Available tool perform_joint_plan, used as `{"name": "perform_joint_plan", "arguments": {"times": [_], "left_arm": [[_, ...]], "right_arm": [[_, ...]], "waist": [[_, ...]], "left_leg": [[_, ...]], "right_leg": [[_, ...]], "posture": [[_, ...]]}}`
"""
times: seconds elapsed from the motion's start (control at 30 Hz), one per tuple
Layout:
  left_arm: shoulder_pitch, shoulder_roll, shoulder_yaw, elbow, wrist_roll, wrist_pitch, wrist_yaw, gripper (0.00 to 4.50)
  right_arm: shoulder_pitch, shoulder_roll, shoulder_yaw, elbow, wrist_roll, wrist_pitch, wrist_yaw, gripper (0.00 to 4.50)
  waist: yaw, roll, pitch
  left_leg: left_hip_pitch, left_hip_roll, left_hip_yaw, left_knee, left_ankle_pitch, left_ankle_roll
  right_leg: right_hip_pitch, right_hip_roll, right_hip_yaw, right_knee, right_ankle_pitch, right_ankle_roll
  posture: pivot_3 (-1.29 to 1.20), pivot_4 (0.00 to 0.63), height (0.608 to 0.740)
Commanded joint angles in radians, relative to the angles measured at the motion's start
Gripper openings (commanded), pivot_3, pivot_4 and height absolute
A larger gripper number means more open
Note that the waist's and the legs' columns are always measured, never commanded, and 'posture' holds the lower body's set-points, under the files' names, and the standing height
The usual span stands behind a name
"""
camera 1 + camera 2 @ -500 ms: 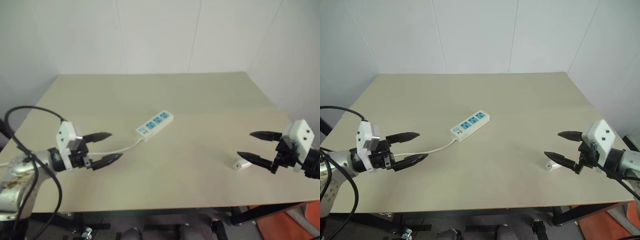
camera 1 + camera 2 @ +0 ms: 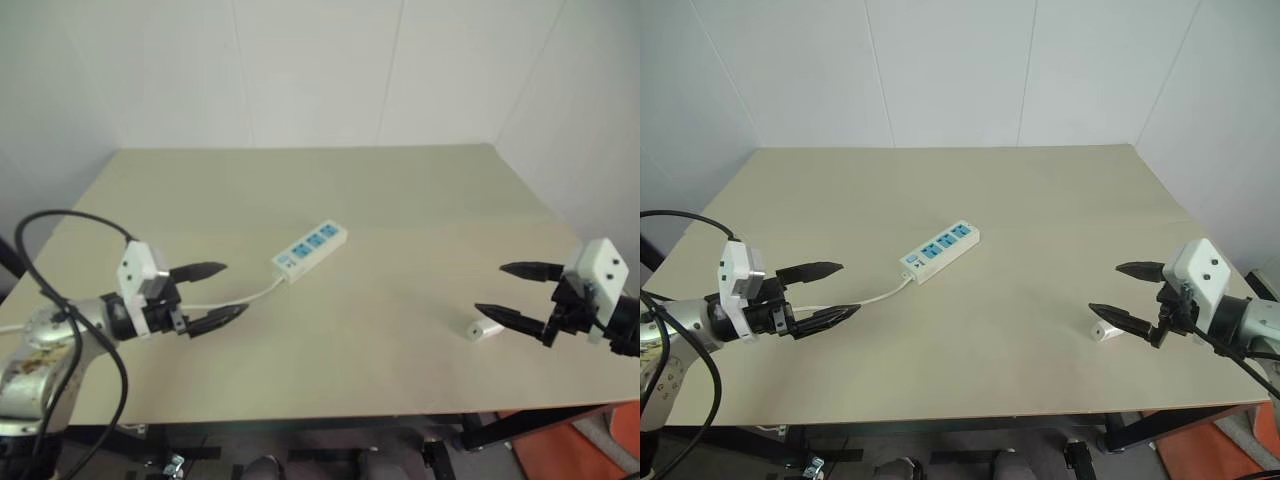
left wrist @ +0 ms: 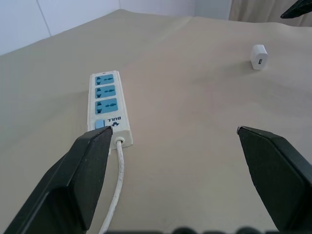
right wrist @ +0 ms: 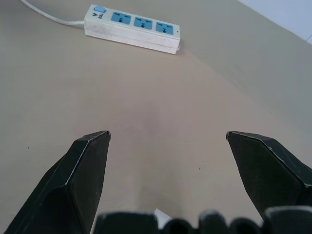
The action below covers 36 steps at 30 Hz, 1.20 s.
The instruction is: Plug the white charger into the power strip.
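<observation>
Nothing of the task is showing as done. From the head camera, the power strip point(image 2: 940, 248) is lying flat near the middle of the table point(image 2: 1040, 190), its three blue socket panels all standing empty, its thin cord point(image 2: 875, 296) trailing toward the robot's left. The white charger point(image 2: 1101, 330) is lying on the table toward the right front, well apart from the strip. The left gripper point(image 2: 822, 291) is hovering over the cord short of the strip, fingers spread wide and holding nothing. The right gripper point(image 2: 1120, 292) is hovering just beside the charger, fingers likewise wide apart and empty; whether one fingertip is touching the charger cannot be told from here.

Looking along the left wrist, the strip point(image 3: 108, 101) is lying between and beyond the two open fingers point(image 3: 85, 170), its sockets plainly unoccupied, and the charger point(image 3: 259, 56) is sitting far across the table.

Looking along the right wrist, the fingers point(image 4: 83, 170) are standing fully apart with bare table between them, and the strip point(image 4: 132, 27) is lying far ahead. A small white edge is showing at the base of the gripper; it is too little to identify.

Judgement: remaining are the pickup of the charger, its carriage to the strip, alignment over a socket, and the push home. The strip is lying loose and may be needing the left gripper to steady it.
</observation>
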Motion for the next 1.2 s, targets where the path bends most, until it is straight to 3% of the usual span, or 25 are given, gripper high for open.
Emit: {"name": "perform_joint_plan", "arguments": {"times": [0.03,0.2,0.6,0.87,1.2], "left_arm": [[-0.028,-0.015,-0.003,0.008,0.040,-0.035,0.053,4.48],[-0.174,-0.107,-0.105,0.124,0.208,-0.083,0.237,4.48],[-0.488,-0.353,-0.284,0.580,0.370,-0.261,0.286,4.48],[-0.571,-0.447,-0.307,0.838,0.425,-0.399,0.277,4.48],[-0.610,-0.492,-0.307,1.013,0.471,-0.460,0.259,4.48]], "right_arm": [[-0.014,-0.014,-0.007,-0.014,0.004,-0.020,0.002,4.50],[-0.031,-0.008,0.018,-0.009,-0.002,-0.026,-0.004,4.50],[-0.088,0.012,0.078,-0.007,0.001,-0.041,-0.015,4.50],[-0.075,0.012,0.065,-0.028,0.017,-0.036,-0.011,4.50],[-0.027,0.015,0.032,-0.070,0.043,-0.027,-0.015,4.50]], "waist": [[0.000,0.000,0.000],[0.007,0.000,0.000],[0.004,-0.001,-0.001],[0.005,-0.001,-0.001],[0.006,-0.001,-0.001]], "left_leg": [[0.000,0.000,0.000,0.000,0.000,0.000],[0.001,-0.001,0.000,0.001,0.000,0.000],[0.000,-0.001,0.000,0.002,0.000,0.000],[-0.001,-0.002,-0.001,0.002,0.000,0.000],[-0.001,-0.002,-0.001,0.002,0.000,0.000]], "right_leg": [[0.000,0.000,0.000,0.000,0.000,0.000],[0.002,0.000,0.000,0.000,0.001,0.001],[0.002,0.000,0.001,0.000,0.002,0.002],[0.001,0.000,0.001,0.000,0.002,0.003],[0.001,0.000,0.001,0.000,0.002,0.003]], "posture": [[0.00,0.150,0.740],[0.00,0.150,0.740],[0.00,0.150,0.740],[0.00,0.150,0.740],[0.00,0.150,0.740]]}}
